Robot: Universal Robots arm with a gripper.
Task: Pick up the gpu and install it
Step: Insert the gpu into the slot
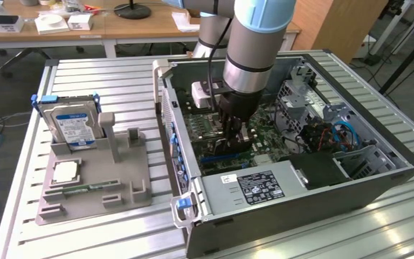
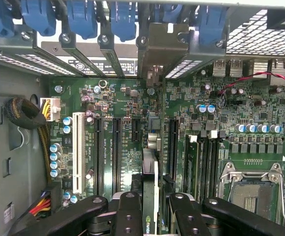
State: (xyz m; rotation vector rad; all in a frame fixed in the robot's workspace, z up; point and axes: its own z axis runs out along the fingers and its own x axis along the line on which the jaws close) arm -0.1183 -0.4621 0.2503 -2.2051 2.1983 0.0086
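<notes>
Fingers of my claw sit about half closed, clamped on either side of the gpu, which I hold edge-on between them. I am down inside the open computer case, the card upright over the motherboard and running parallel to the expansion slots; whether it touches one I cannot tell. On the exterior view's left, the hard drive stands in the grey holder.
</notes>
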